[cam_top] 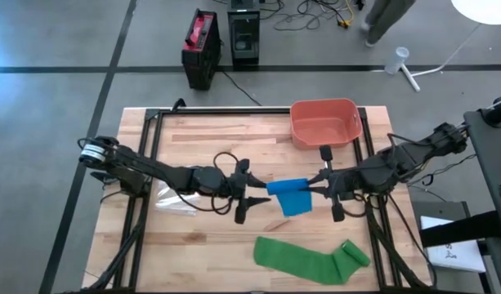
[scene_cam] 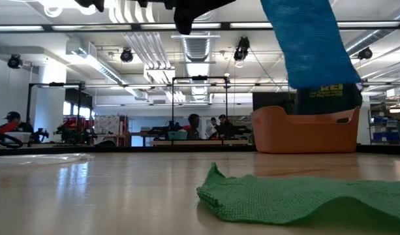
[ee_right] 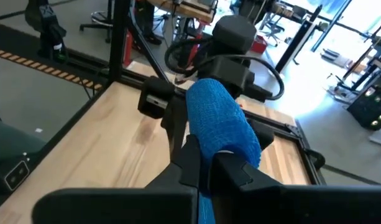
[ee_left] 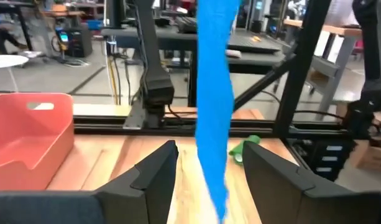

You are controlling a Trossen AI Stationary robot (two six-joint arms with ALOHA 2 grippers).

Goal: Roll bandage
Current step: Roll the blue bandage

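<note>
A blue bandage (cam_top: pixel 291 196) hangs in the air over the middle of the table, between my two grippers. My right gripper (cam_top: pixel 317 189) comes from the table's right and is shut on it. My left gripper (ee_left: pixel 209 168) comes from the left and stands open. Its two fingers are on either side of the hanging blue strip (ee_left: pixel 213 112) without touching it. A green bandage (cam_top: pixel 311 258) lies spread flat on the table near the front edge, with one end bunched up. My right gripper pinches the blue bandage between its two fingers, just under its thick rolled part (ee_right: pixel 220 140), which bulges above the fingertips (ee_right: pixel 191 155). The fingers come about level from the table's right. The loose strip (scene_cam: pixel 310 52) hangs down below them, clear of the table.
A red bin (cam_top: pixel 325 122) stands at the back right of the table. A clear plastic wrapper (cam_top: pixel 173 201) lies under my left arm. Black frame rails (cam_top: pixel 144 155) run along the table's left and right sides.
</note>
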